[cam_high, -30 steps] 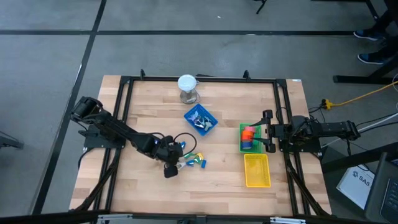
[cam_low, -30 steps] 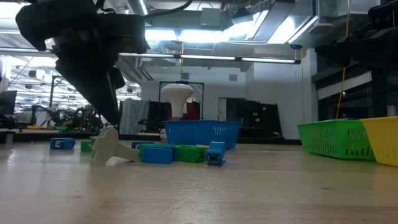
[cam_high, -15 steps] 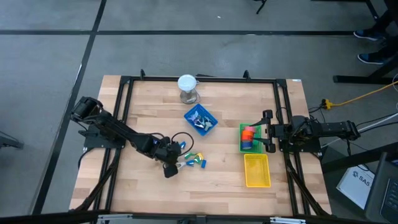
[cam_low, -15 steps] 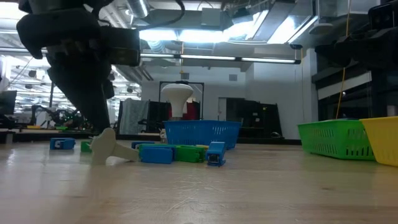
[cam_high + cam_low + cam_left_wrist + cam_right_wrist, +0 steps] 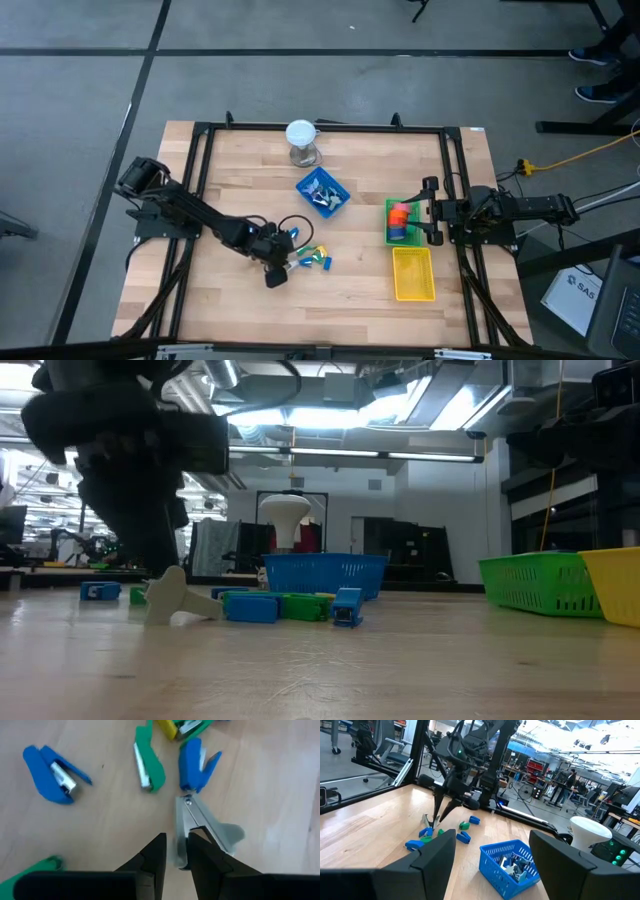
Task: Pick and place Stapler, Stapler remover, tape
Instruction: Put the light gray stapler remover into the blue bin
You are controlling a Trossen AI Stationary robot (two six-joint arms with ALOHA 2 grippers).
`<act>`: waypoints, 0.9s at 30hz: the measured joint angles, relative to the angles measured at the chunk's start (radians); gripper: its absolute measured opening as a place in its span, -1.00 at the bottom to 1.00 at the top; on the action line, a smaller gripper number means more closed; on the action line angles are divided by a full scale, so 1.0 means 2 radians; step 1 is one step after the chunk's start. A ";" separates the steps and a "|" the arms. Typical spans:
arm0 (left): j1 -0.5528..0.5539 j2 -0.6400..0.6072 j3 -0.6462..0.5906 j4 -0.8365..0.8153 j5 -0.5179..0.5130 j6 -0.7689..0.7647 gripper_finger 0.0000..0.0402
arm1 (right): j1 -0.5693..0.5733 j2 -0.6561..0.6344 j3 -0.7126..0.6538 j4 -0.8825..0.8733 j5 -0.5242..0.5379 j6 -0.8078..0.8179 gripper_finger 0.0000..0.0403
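Left gripper [image 5: 174, 851]: part open around one leg of a grey metal staple remover [image 5: 202, 826] lying on the counter [image 5: 240, 310]; blue [image 5: 195, 765] and green [image 5: 149, 764] pieces just beyond its fingertips. Right gripper [image 5: 430, 210]: released, fingers wide, beside the green basket [image 5: 390, 237] holding the tape [image 5: 400, 214]; yellow basket [image 5: 413, 274] near it.

You've swung the left gripper [image 5: 175, 851] more upright over the grey claw [image 5: 200, 827], fingers part open around its near leg.
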 joint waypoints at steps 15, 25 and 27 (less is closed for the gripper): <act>0.000 0.011 0.000 0.016 -0.021 0.006 -0.76 | 0.000 0.000 0.000 0.000 0.000 0.000 0.29; 0.000 0.011 0.000 0.027 -0.024 0.014 -0.97 | 0.000 0.000 0.000 0.000 0.000 0.000 0.29; 0.000 0.008 0.000 0.032 -0.024 0.018 -0.97 | 0.000 0.000 0.000 0.000 0.000 0.000 0.29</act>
